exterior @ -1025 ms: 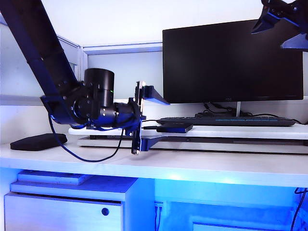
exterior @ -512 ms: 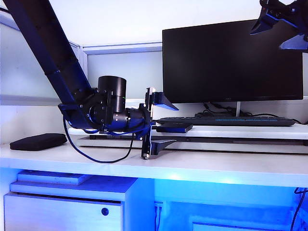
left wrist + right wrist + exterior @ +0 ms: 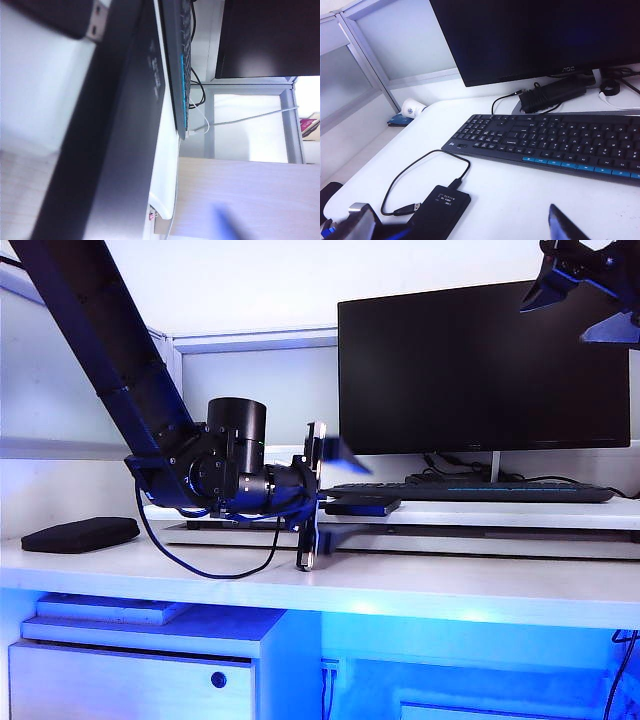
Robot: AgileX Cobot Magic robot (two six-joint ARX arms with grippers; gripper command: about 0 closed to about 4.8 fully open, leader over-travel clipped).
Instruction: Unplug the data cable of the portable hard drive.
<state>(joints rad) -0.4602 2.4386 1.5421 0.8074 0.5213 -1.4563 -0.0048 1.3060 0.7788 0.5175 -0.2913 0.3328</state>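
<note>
I read "AOC" on lower bezel of monitor [image 3: 560, 35], right wrist view. Portable hard drive [image 3: 440, 212] carries small pale print on top face, too tiny for me to make out. Same print appears on drive in left wrist view, blurred, unreadable. Keyboard [image 3: 555, 142] has small pale logo at near corner and key legends, none legible. White cup-like object [image 3: 413, 108] at desk edge bears dark round emblem, no letters I can read.

You see even, cool daylight on the desk [image 3: 450, 585], with a strong blue glow beneath it. The monitor [image 3: 485, 365] reads flat black, with a soft patch of glare in the left wrist view. In the left wrist view, near surfaces blur heavily; the right wrist view is sharp except its lower edge.
</note>
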